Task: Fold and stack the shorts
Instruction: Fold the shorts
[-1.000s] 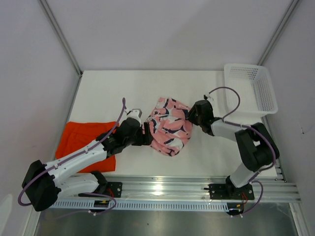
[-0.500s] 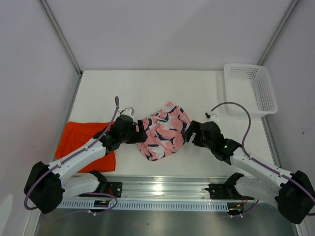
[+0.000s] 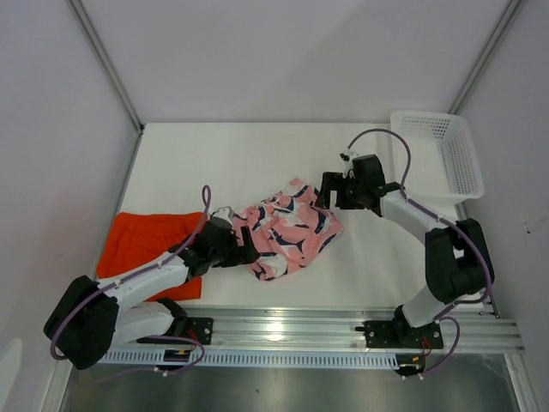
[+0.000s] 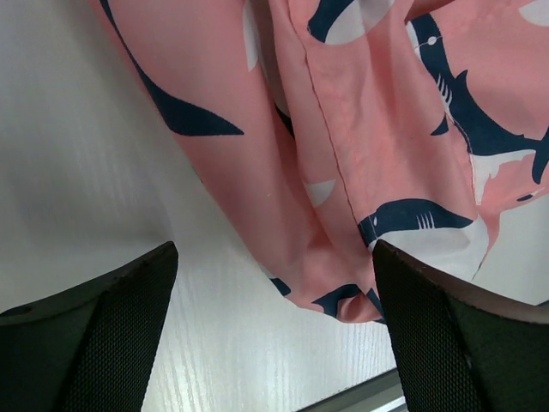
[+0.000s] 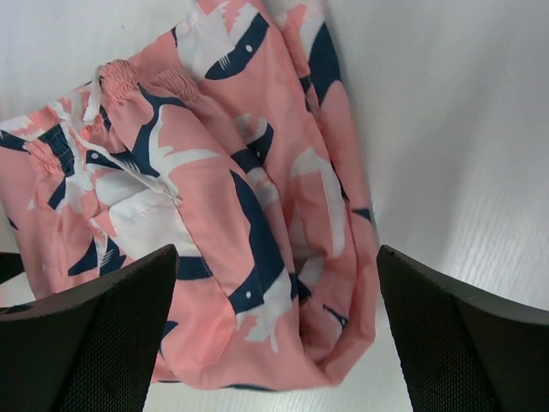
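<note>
Two pairs of shorts lie on the white counter [image 3: 214,163]. We see the pink shorts [image 3: 290,227] bunched in a loose heap near the centre of the overhead frame, their navy-and-white shark print facing up. The orange shorts [image 3: 141,245] lie flat at the left of that frame, apart from the pink pair, with the left arm [image 3: 146,279] stretched across their lower right corner.

The left end effector [image 3: 246,244] sits at the heap's left edge. In its wrist view we see its fingers [image 4: 94,335] spread wide in the bottom corners, pink fabric lying between them and nothing gripped.

The right end effector [image 3: 325,192] is at the heap's upper right edge. Its fingers [image 5: 86,335] are just as wide and hold nothing. The gathered waistband [image 5: 141,81] shows in the upper left of that view.

A white mesh basket [image 3: 463,172] stands at the upper right of the overhead frame, well apart from both pairs.
</note>
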